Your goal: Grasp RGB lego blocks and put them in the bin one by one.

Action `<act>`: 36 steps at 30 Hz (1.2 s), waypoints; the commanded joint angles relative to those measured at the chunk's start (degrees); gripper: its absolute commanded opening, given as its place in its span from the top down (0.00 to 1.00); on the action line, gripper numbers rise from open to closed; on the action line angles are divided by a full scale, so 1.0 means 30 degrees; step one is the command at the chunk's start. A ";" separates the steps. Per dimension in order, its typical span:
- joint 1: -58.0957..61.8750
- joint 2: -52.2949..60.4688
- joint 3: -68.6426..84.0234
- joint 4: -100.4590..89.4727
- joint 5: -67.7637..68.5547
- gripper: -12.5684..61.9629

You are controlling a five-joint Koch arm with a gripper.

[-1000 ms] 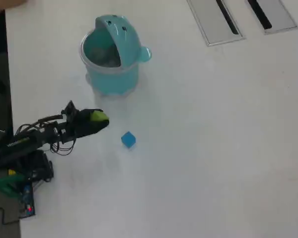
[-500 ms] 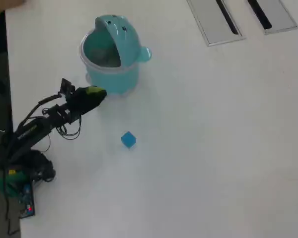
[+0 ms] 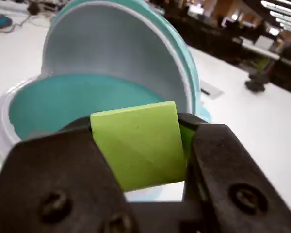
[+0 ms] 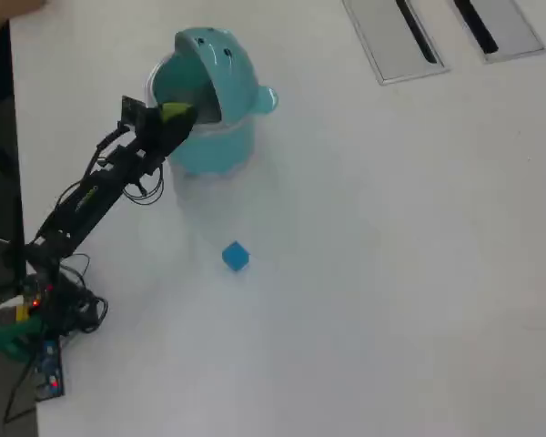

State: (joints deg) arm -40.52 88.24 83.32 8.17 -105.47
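The hand [image 3: 136, 145] is clamped on the yellow-green lego block [image 3: 138, 143], which sits squarely between the two black jaws with its upper face showing in the wrist view. In the overhead view the hand [image 4: 175, 116] hangs at the near rim of the teal bin [image 4: 220, 146], at the open side under the domed lid [image 4: 220, 56]; the wrist view looks straight into the teal interior, with the clear rim [image 3: 0, 131] low at the left. Step in hand, as judged: carry the block over the opening and release it. To do it well, the hand should reach further in so the block is clearly inside the rim before the jaws part, and keep below the lid's edge so as not to knock it. Release too near the rim risks the block bouncing out onto the white desk [image 4: 391, 273]. The blue lego block [image 4: 236, 256] lies on the desk, well apart from the bin. No red block is visible.
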 commanded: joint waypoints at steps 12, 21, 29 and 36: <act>-0.0674 -0.6416 -0.8936 -0.1641 -0.0088 0.53; 0.0469 -0.5566 -1.0313 0.1758 0.0938 0.43; 0.2607 -0.0645 -0.7910 0.4570 0.2051 0.43; 0.3955 0.3955 -0.2988 0.4629 0.2930 0.41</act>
State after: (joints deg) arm -29.62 95.45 75.67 23.55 -96.50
